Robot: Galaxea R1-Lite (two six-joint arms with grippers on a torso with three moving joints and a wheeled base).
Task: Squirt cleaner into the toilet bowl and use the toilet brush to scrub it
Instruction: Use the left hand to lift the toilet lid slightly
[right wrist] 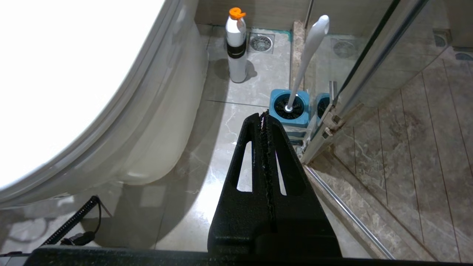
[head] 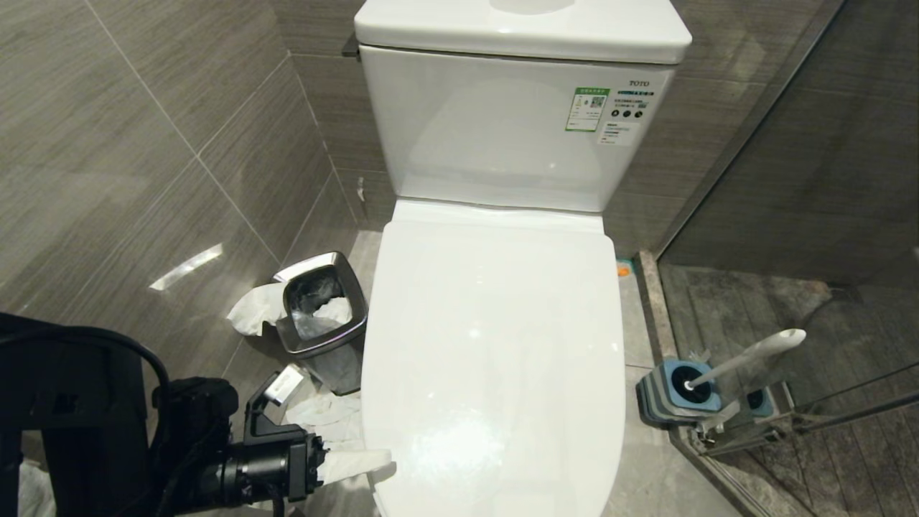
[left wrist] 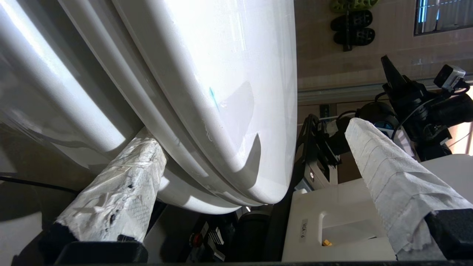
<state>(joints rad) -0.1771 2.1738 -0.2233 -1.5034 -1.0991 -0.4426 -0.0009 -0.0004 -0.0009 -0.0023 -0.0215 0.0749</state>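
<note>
The toilet bowl [head: 495, 345] is glossy white with its lid down, so the basin is hidden. My left gripper [head: 362, 459] is at the lid's front left edge, open, with paper-wrapped fingers [left wrist: 122, 184]. In the left wrist view the left gripper [left wrist: 251, 133] straddles the toilet bowl [left wrist: 221, 74]: one finger under the rim, the other above the lid. A thin turquoise smear of cleaner [left wrist: 212, 96] marks the lid. The toilet brush [head: 747, 359] leans in its blue holder [head: 678, 391] on the floor to the right. My right gripper [right wrist: 261, 116] is shut and empty, pointing towards the toilet brush [right wrist: 308, 55].
A square steel bin [head: 321, 316] with tissue stands left of the toilet, with loose paper [head: 316, 416] on the floor by it. A white bottle with an orange cap [right wrist: 236, 44] stands near a floor drain [right wrist: 261, 43]. A glass shower door [right wrist: 369, 62] borders the right side.
</note>
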